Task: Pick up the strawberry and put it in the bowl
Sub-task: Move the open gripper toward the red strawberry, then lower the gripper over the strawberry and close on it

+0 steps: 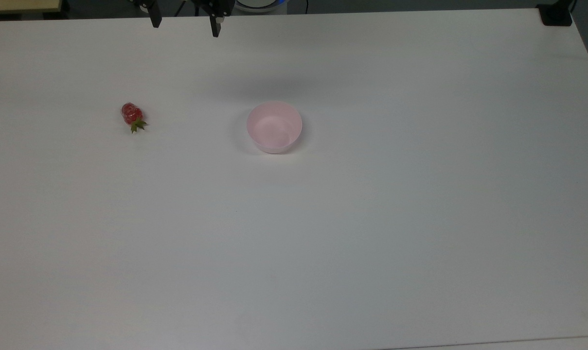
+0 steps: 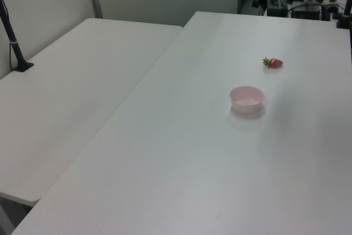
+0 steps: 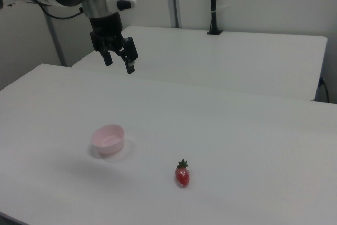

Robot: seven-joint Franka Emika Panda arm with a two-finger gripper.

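even, soft overhead light; faint shadow beside the bowl; slightly hazy.
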